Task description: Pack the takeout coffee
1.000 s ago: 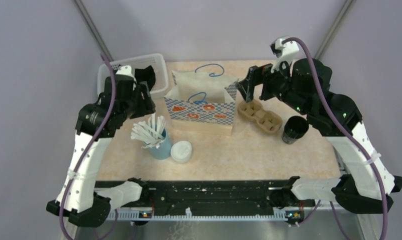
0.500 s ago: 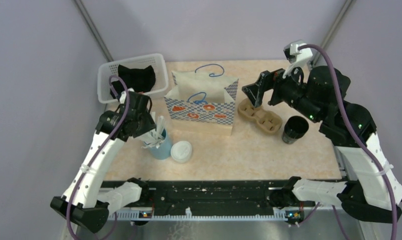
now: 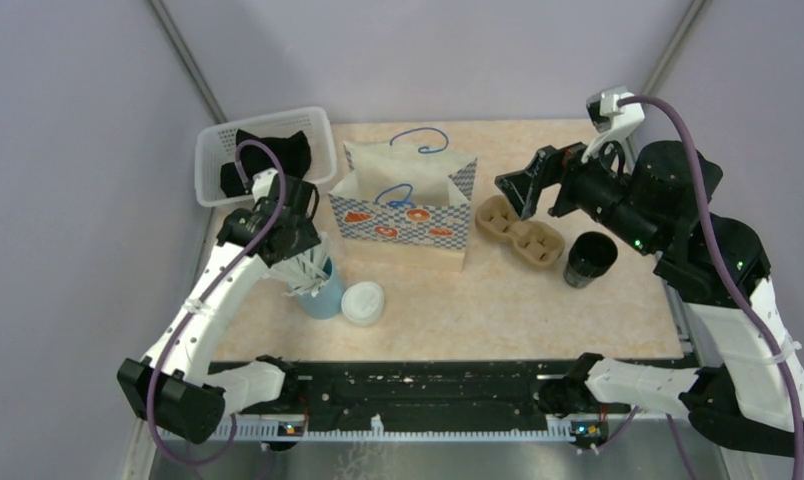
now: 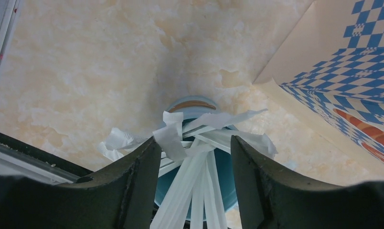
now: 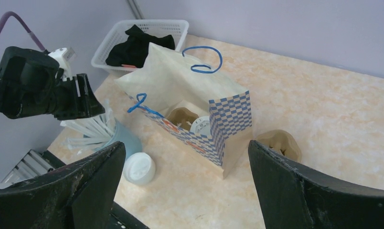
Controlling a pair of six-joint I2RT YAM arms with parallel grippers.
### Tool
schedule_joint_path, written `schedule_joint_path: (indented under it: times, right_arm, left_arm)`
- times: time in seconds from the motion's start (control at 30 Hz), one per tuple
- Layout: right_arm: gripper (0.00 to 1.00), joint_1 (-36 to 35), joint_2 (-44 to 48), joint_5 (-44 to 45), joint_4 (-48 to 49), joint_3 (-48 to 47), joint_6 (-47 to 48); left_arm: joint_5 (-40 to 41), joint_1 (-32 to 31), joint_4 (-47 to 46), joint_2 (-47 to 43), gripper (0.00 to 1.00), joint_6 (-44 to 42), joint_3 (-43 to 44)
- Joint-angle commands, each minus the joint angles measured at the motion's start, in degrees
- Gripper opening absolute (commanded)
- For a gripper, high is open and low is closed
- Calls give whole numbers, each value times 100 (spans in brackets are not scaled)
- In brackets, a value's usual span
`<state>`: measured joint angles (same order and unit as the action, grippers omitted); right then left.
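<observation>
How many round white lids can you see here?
2. One white lid sits on the table beside the light blue cup of straws; the other lid shows inside the paper bag. More may be hidden in the bag.

Light's soft and even from overhead, my table (image 3: 538, 310) bright, no glare, just a faint shadow hugging the bag (image 3: 403, 215). Up close, my left fingers (image 4: 133, 191) loom dark and soft-edged; the tabletop behind stays sharp.
</observation>
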<state>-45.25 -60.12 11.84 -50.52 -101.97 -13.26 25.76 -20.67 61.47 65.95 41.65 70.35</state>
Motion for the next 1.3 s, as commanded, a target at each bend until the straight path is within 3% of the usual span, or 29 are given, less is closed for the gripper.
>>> schedule_joint_path:
  times: [0.0, 0.1, 0.3, 0.7, 0.9, 1.07, 1.27]
  right_arm:
    - [99, -31, 64, 82, 33, 20, -118]
    - [99, -32, 70, 83, 19, 11, -157]
    - [99, -36, 76, 122, 87, 54, -260]
    - [99, -29, -75, 68, 351, 96, -351]
    - [99, -36, -141, 123, 273, -66, -432]
    - [99, -33, -72, 241, 288, -24, -598]
    - [99, -34, 68, 435, 335, 6, -856]
  left_arm:
    - [228, 28, -412, 62, 58, -95, -125]
    - [144, 32, -440, 92, 41, -266, -14]
    - [0, 29, -279, 31, 16, -399, 190]
    - [172, 32, 524, -284, 8, -821, 1645]
    - [25, 28, 967, 140, 7, -1655, 3811]
    - [-202, 30, 147, 558, 1, -1861, 5566]
    - [-1426, 33, -1863, 572, 0, -1136, 4752]
